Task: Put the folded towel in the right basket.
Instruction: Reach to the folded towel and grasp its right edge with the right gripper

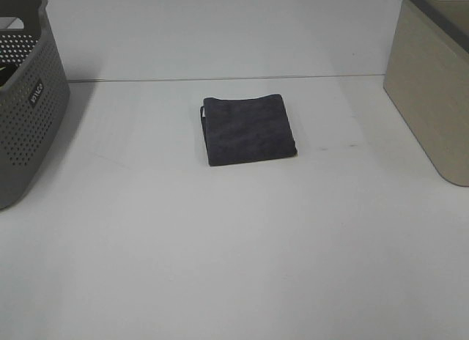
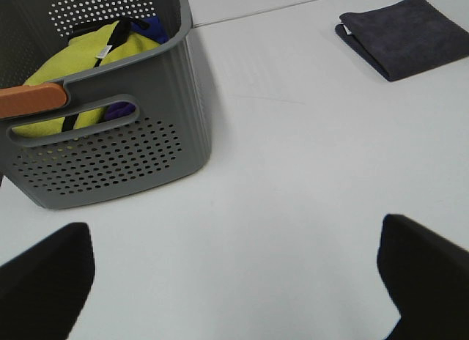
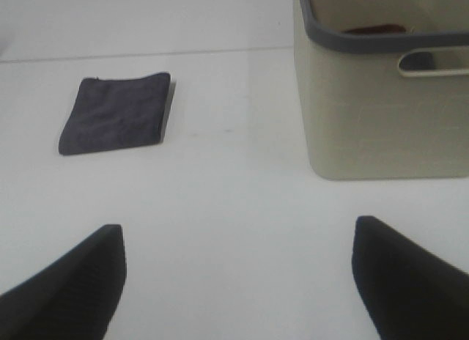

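Note:
The folded dark grey towel (image 1: 249, 129) lies flat on the white table, near the middle and a little to the back. It also shows in the left wrist view (image 2: 407, 36) and in the right wrist view (image 3: 116, 114). The right basket (image 1: 432, 98) is beige with a grey rim and stands at the right edge; its wall and handle slot show in the right wrist view (image 3: 366, 113). My left gripper (image 2: 234, 281) and my right gripper (image 3: 238, 281) are open and empty, both well short of the towel. Neither gripper shows in the exterior high view.
A grey perforated basket (image 1: 29, 120) stands at the left edge. In the left wrist view (image 2: 110, 157) it holds a yellow cloth item (image 2: 80, 69), with an orange piece (image 2: 33, 100) at its rim. Something reddish (image 3: 374, 29) lies inside the beige basket.

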